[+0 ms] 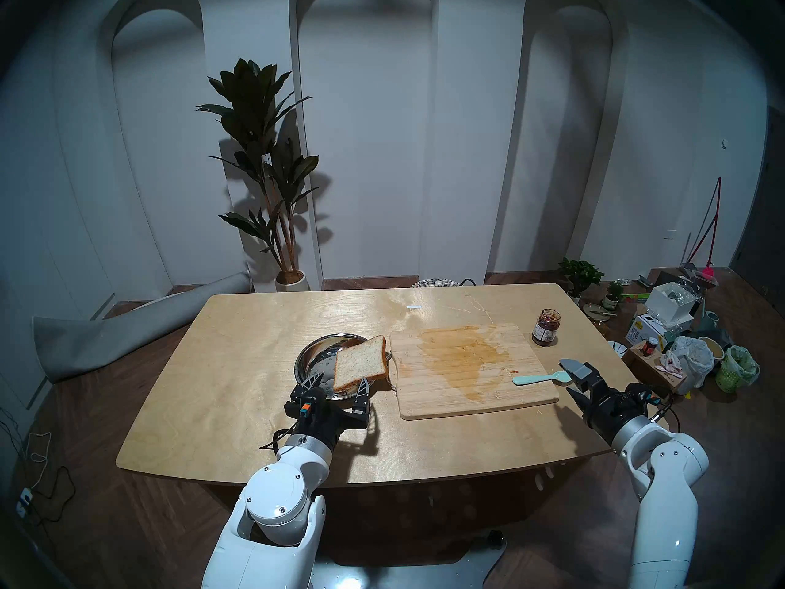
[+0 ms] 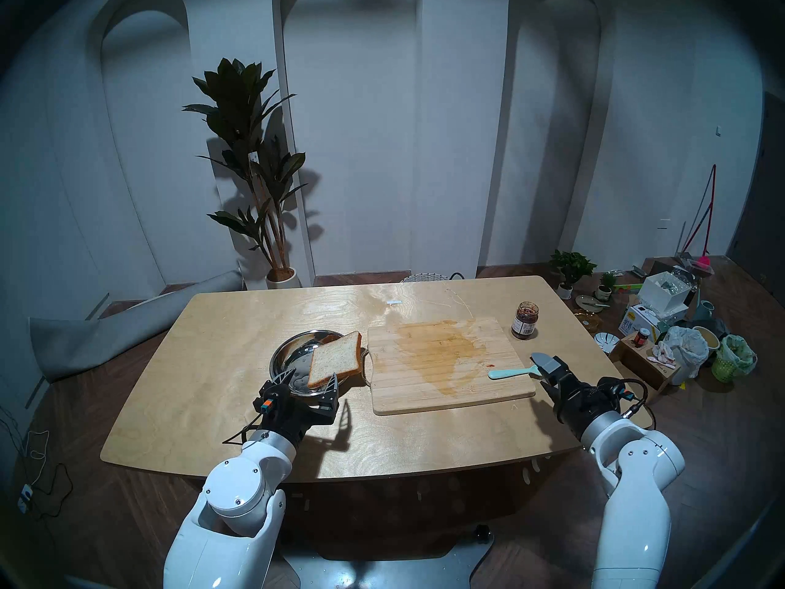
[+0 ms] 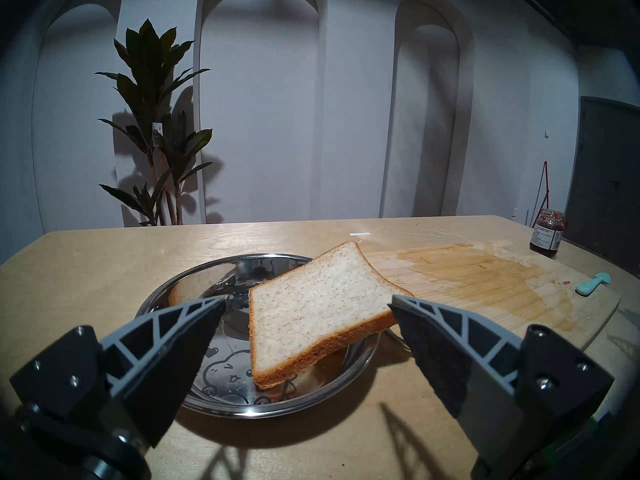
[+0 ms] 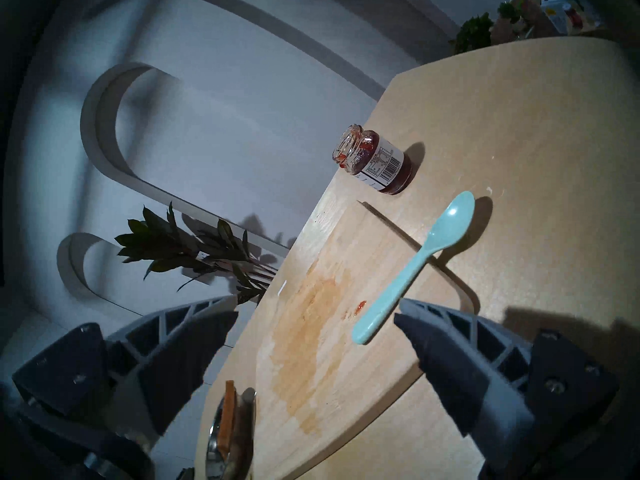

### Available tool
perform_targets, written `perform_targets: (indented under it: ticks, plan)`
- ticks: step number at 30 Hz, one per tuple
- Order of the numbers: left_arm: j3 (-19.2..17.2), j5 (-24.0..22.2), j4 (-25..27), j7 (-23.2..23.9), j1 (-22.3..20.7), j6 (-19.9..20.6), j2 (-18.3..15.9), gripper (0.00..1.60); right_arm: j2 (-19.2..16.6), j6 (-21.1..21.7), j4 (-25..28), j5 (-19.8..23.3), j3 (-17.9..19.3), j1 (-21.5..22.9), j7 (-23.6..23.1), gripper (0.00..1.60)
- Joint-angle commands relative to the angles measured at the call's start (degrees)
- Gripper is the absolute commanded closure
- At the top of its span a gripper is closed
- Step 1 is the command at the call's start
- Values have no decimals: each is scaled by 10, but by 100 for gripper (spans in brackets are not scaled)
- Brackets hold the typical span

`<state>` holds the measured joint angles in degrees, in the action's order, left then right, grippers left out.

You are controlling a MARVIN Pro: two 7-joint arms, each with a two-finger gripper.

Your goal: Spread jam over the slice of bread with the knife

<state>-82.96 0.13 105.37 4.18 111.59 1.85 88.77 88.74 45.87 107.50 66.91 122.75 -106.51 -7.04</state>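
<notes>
Both tools are standing wide apart, empty: the left tool [image 1: 340,384] hovering by the bread slice [image 1: 360,363] propped on the steel plate [image 1: 312,358], the right tool [image 1: 571,377] nearing the mint spoon-shaped knife [image 1: 541,378] overhanging the cutting board's [image 1: 467,375] right edge. Next, I'd guess, gripping its handle, then dipping into the open jam jar [image 1: 546,326] far right.

A stained board [image 1: 475,369] sat mid-table [image 1: 238,363], steel plate [image 1: 316,354] just left of it, tall plant [image 1: 259,159] behind.
</notes>
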Motion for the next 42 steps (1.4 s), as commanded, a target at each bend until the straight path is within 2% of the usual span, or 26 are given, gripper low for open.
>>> perform_targets:
  ticks: [1, 4, 7, 9, 10, 17, 23, 36, 42]
  plan:
    - [20, 4, 4, -14, -21, 6, -4, 0, -22, 73, -5, 81, 23, 36, 44, 0]
    - [28, 4, 0, -22, -26, 11, -6, 0, -24, 91, -8, 109, 28, 42, 72, 0]
    - [33, 4, -3, -28, -30, 13, -7, 0, -26, 91, -10, 134, 31, 47, 98, 0]
    - [36, 0, -4, -35, -34, 11, -8, 0, -20, 91, -19, 164, 38, 57, 121, 0]
    - [34, -5, -4, -34, -34, 5, -7, 0, -3, 91, -23, 164, 48, 68, 129, 0]
    - [26, -19, -2, -54, -34, -17, -3, 0, 14, 91, -69, 226, 53, 99, 207, 0]
    - [22, -25, -1, -61, -34, -23, -2, 0, 32, 88, -88, 257, 54, 121, 258, 0]
    - [25, -37, -3, -69, -36, -27, -3, 0, 20, 86, -56, 289, 71, 144, 325, 0]
    - [30, -38, -7, -74, -38, -27, -5, 0, 19, 68, -78, 269, 70, 150, 326, 0]
